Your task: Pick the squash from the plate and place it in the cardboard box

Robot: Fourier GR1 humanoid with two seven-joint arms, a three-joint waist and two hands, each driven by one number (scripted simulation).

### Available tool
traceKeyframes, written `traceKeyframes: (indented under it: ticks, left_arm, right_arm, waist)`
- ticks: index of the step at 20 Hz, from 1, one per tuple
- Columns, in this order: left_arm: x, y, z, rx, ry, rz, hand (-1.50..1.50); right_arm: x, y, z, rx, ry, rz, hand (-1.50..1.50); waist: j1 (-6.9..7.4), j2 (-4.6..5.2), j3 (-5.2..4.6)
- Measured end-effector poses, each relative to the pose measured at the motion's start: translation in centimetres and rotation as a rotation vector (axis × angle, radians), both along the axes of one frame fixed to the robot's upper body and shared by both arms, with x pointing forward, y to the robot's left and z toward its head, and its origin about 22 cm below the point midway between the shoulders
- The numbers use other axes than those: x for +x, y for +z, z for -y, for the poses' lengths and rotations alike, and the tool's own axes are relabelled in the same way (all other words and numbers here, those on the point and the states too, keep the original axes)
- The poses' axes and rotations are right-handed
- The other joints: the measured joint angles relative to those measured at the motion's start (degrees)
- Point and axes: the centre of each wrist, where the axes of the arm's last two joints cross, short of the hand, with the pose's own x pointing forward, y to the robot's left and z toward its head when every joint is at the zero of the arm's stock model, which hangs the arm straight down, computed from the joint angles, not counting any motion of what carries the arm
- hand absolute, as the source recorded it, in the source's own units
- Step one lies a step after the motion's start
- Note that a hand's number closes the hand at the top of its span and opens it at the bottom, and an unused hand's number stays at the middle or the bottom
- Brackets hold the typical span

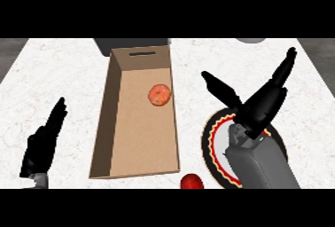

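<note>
We are seeing the squash lying inside the cardboard box; our right robot hand is hovering spread and empty above the plate, apparently done.

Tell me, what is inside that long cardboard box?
Inside the cardboard box, one round orange squash lies on the floor near the far end. The rest of the floor shows bare. A strip just behind the near wall is hidden from this angle.
</note>
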Motion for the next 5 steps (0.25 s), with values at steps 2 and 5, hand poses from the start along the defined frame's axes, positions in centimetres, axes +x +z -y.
traceKeyframes:
  ticks: [2,5]
  left_arm:
    - [-0.2,0.2,0.3,-0.002,0.000,-0.002,0.00]
    - [-0.3,-0.1,0.1,0.002,-0.001,0.003,0.00]
  right_arm:
    - [-2.5,0.2,1.8,0.024,-0.021,0.023,-1.50]
    - [-6.6,0.4,4.5,0.041,-0.032,0.037,-1.50]
  waist:
    - [-0.13,-0.02,0.02]
    - [0.00,0.16,0.00]
